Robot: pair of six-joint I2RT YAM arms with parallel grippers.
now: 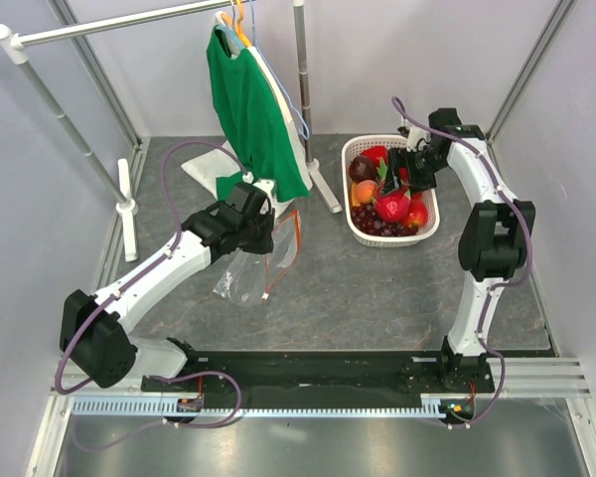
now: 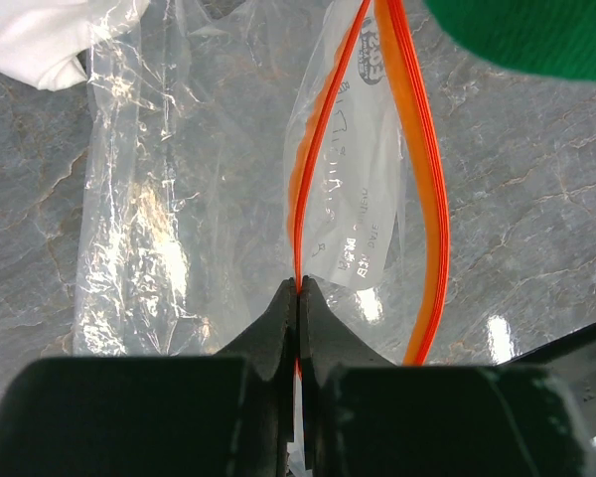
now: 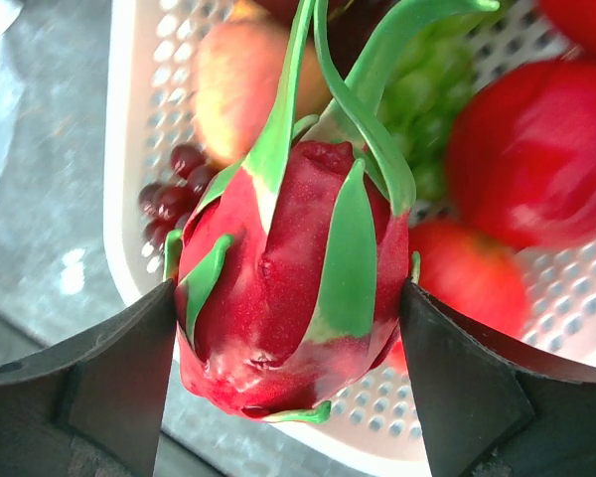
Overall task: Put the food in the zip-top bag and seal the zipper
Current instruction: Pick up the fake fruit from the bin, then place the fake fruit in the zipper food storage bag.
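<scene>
A pink-red, green-scaled dragon fruit (image 3: 288, 288) sits clamped in the right gripper (image 3: 288, 333), white basket (image 3: 129, 149) beyond. The left gripper (image 2: 298, 298) pinches the clear bag's (image 2: 159, 219) orange zipper (image 2: 323, 129); grey print ahead is illegible.

zipper (image 2: 435, 199) partly behind left hand (image 2: 298, 291)

We note green shirt (image 1: 253, 114) hanging from metal rack (image 1: 119, 24), white garment behind it. White cloth (image 1: 205, 169) lies on grey marbled counter (image 1: 358, 288) beneath. White lattice basket (image 1: 397, 240) sits just right of rack's post.
</scene>
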